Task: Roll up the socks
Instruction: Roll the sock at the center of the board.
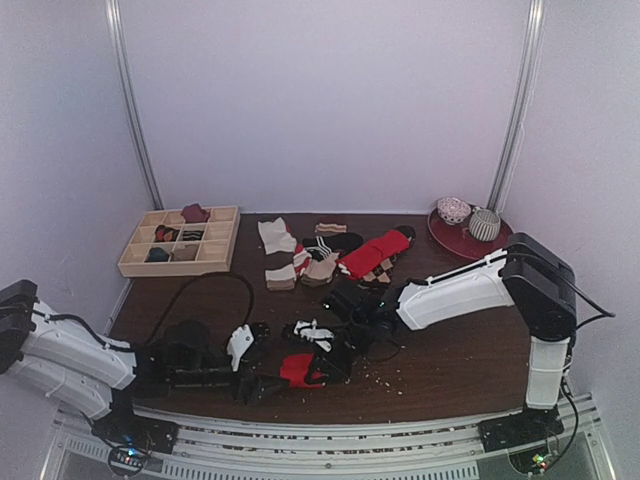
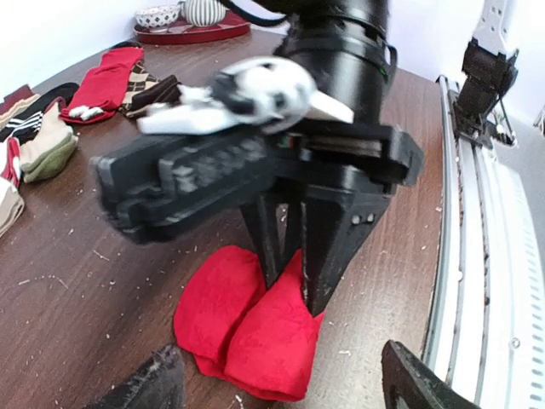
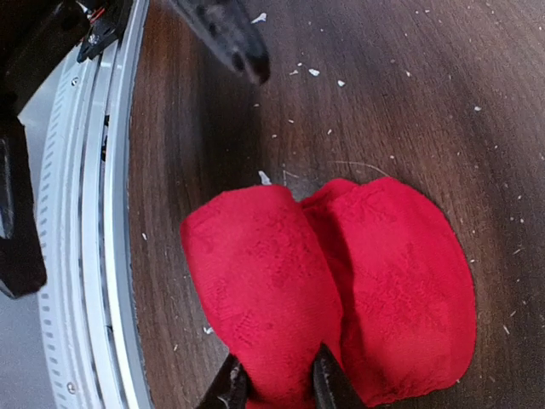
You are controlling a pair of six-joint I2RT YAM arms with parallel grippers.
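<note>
The socks (image 2: pixel 247 328) lie as a bright red bundle folded into two lobes on the dark wood table near its front edge; they also show in the overhead view (image 1: pixel 298 370) and the right wrist view (image 3: pixel 341 281). My right gripper (image 3: pixel 279 388) reaches down from above and is shut on a fold of the red fabric, its black fingers (image 2: pixel 319 273) pinching the bundle's far side. My left gripper (image 2: pixel 281 388) stands open just in front of the bundle, one fingertip on each side and neither touching it. One left fingertip (image 3: pixel 230 38) shows at the top of the right wrist view.
A metal rail (image 2: pixel 477 256) runs along the table's near edge, close to the bundle. A black-and-white striped sock (image 1: pixel 312 332) lies in the pile well behind the grippers. Further back are a pile of other socks (image 1: pixel 330 255), a wooden divider tray (image 1: pixel 180 240) and a red plate (image 1: pixel 445 235) with bowls.
</note>
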